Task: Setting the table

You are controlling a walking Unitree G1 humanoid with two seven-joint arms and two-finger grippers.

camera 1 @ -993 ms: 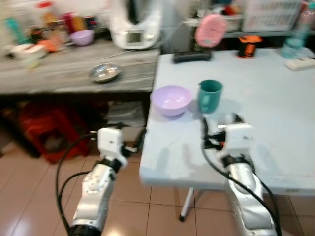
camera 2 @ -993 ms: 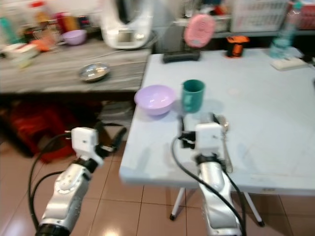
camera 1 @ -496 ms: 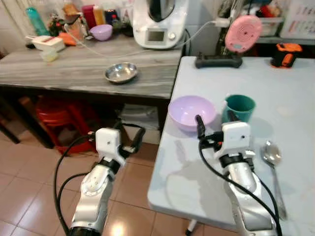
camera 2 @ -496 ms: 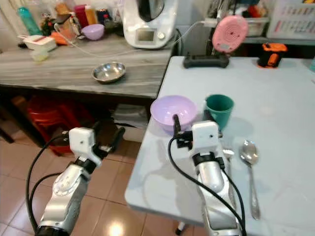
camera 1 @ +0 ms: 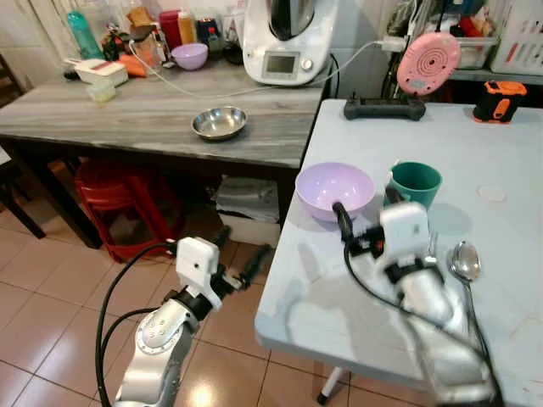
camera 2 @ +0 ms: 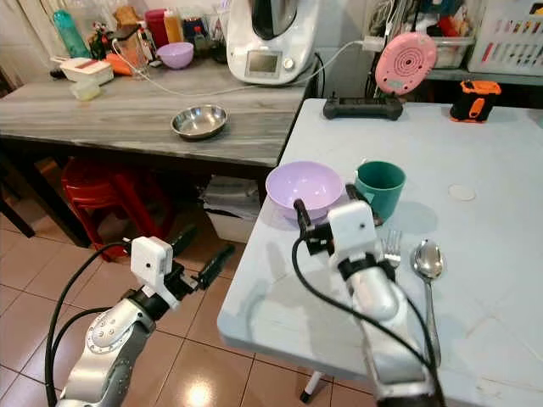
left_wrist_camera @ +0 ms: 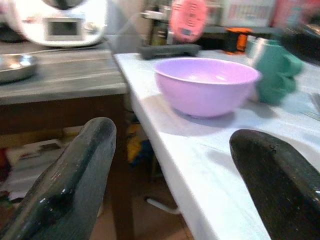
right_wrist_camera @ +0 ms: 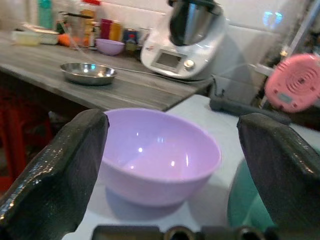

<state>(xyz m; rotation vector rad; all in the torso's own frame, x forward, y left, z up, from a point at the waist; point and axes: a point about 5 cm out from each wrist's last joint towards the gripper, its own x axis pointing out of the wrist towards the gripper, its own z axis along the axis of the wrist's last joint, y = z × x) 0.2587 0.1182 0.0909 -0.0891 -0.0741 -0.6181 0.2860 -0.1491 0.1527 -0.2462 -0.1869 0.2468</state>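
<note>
We see a pale table [camera 2: 475,153] with a place setting near its front left corner. A lilac bowl [camera 2: 304,186] stands closest to the table's left edge, and a green cup [camera 2: 379,188] stands upright just beside it on the right, the two near one another but not visibly touching. In front of the cup lie a fork [camera 2: 391,246] and a spoon [camera 2: 428,263], side by side, the spoon on the right with its bowl end toward the cup.

The right gripper [camera 2: 327,200] hovers above the table just in front of the bowl and cup, its white wrist housing covering part of the fork. Its two black fingers [right_wrist_camera: 55,165] are spread wide; in the right wrist view the bowl sits between them with space only on the right, and the cup's side shows by the right finger. We see nothing held and no contact with the bowl, cup or cutlery.

The left gripper [camera 2: 204,254] hangs off the table's left edge, over the tiled floor [camera 2: 34,280], a little above the tabletop's height. Its fingers [left_wrist_camera: 75,180] are likewise spread wide apart and empty, pointing toward the table's side; the left wrist view looks along them at the bowl and the cup beyond.

To the left of the table stands a grey wooden counter [camera 2: 110,110] bearing a steel dish [camera 2: 198,121], a white kitchen appliance [camera 2: 270,38] and a small purple bowl [camera 2: 176,55]. Red stools [camera 2: 110,195] sit beneath the counter
</note>
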